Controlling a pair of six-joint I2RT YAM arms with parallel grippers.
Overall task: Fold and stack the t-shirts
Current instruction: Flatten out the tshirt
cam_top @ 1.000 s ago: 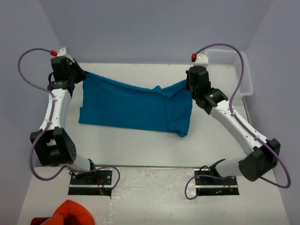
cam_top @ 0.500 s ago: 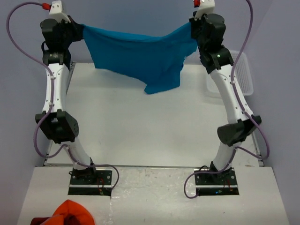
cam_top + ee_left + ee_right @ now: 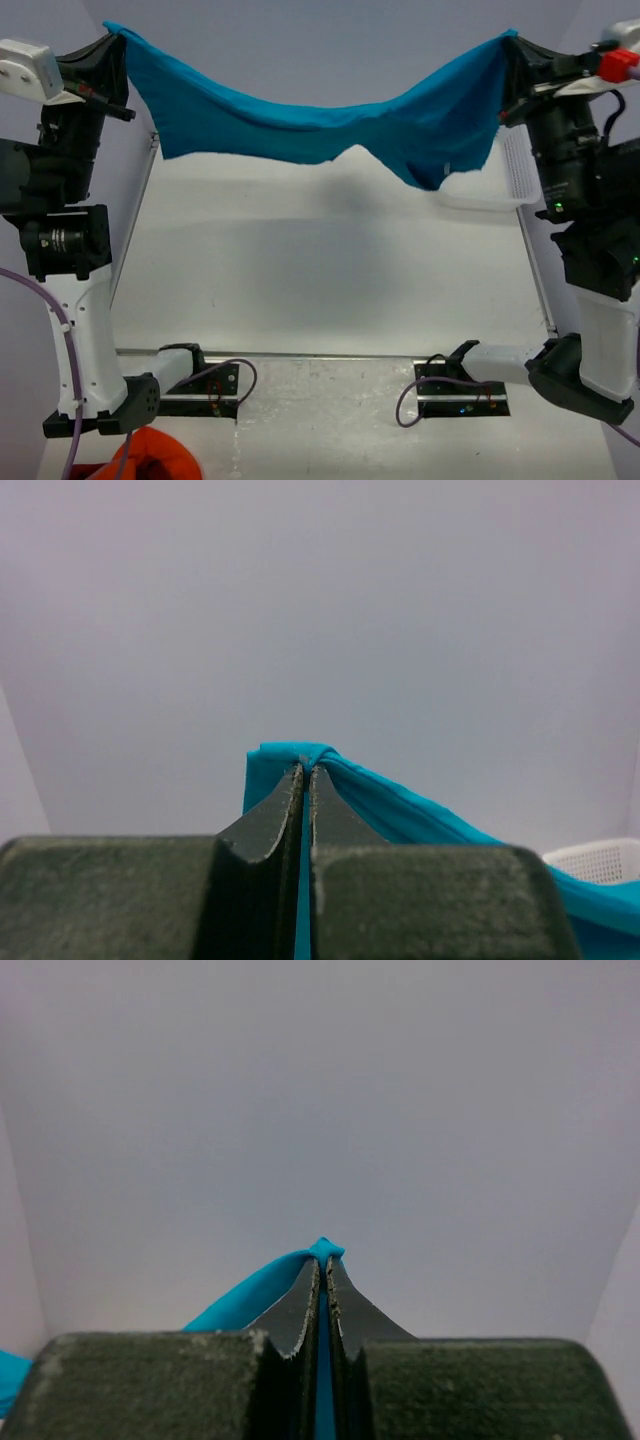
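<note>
T-shirt (image 3: 300,130) lifted higher, stretched midair | left claw (image 3: 305,772) clenched on corner | right claw (image 3: 323,1263) clenched on corner

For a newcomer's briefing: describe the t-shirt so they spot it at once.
Look above the white table, between the two raised arms. The t-shirt hangs there, sagging, pinched by the left gripper and the right gripper. It is plain teal-blue, unlike the orange-red cloth bunched at the near edge.

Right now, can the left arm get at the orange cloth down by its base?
Probably not. The left gripper is shut on a corner of the t-shirt, held high in the air, and the orange cloth lies far below it at the near edge; it would have to let go first.
</note>
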